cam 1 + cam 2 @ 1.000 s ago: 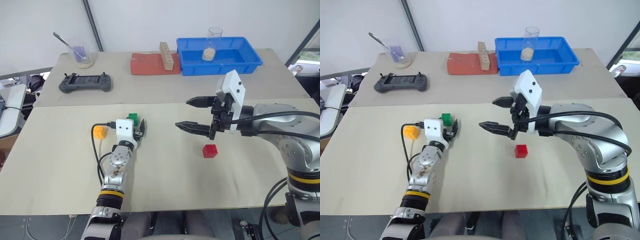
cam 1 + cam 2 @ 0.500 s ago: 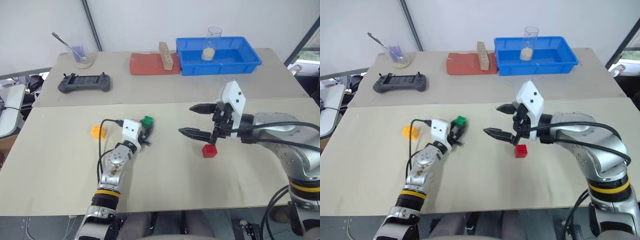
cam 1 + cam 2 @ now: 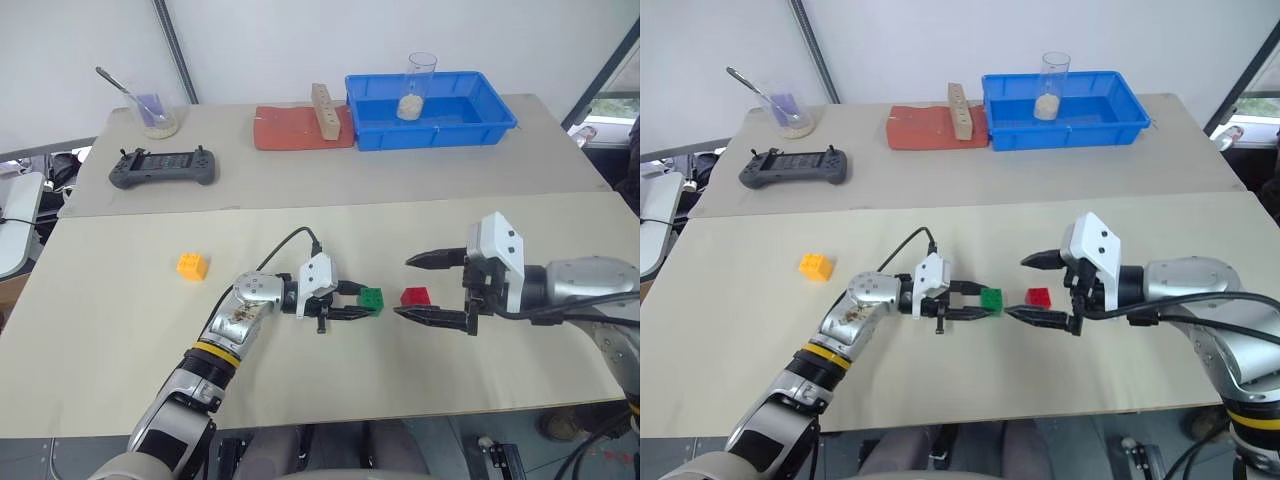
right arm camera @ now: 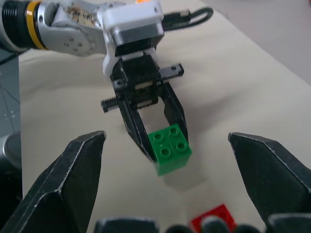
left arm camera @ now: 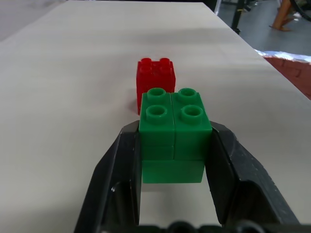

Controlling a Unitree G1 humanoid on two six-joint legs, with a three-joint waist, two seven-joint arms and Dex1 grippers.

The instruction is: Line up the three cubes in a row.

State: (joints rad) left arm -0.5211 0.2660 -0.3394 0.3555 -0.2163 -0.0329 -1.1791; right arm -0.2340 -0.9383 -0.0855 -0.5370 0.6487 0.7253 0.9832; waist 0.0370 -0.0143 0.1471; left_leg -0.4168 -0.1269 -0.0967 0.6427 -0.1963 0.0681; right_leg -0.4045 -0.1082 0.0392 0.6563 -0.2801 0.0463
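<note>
Cubes number three on the near worktop (image 3: 120,330): one green, one red, one yellow-orange. The green cube (image 3: 371,299) is pinched between the two black fingers of the left pincer (image 3: 362,302), which reaches in level from the robot's left, and it sits just beside the red cube (image 3: 415,296). The red cube rests on the worktop below the two spread fingers of the right pincer (image 3: 423,289), which grips nothing. The yellow-orange cube (image 3: 192,265) lies alone, well apart toward the robot's left. On the far worktop stand one blue tray (image 3: 500,125), one game controller (image 3: 162,166) and one tan wooden block (image 3: 324,110).
</note>
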